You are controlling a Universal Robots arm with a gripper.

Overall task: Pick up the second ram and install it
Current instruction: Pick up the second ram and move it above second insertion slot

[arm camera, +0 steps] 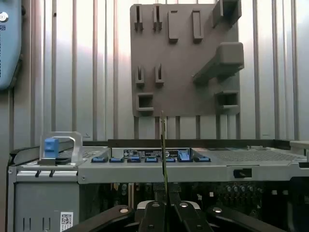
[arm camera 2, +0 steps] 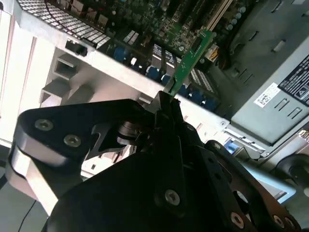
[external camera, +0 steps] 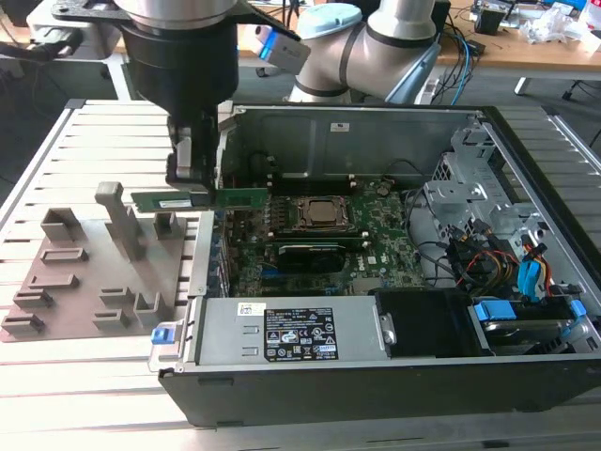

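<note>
Above the slatted table [external camera: 94, 132], at the edge of the open computer case [external camera: 376, 390] beside the grey fixture plate [external camera: 84, 282]: hovering, gripper [external camera: 194, 176] jaws pinching the second ram [external camera: 239, 198], held level.

The gripper [arm camera: 164, 202] clamps the ram [arm camera: 163, 145], seen edge-on as a thin green strip rising from its grip. Behind the ram runs the case wall [arm camera: 145, 170] with blue ports. Beyond it, a grey fixture plate [arm camera: 183, 72] lies on the slatted table [arm camera: 72, 72].
</note>
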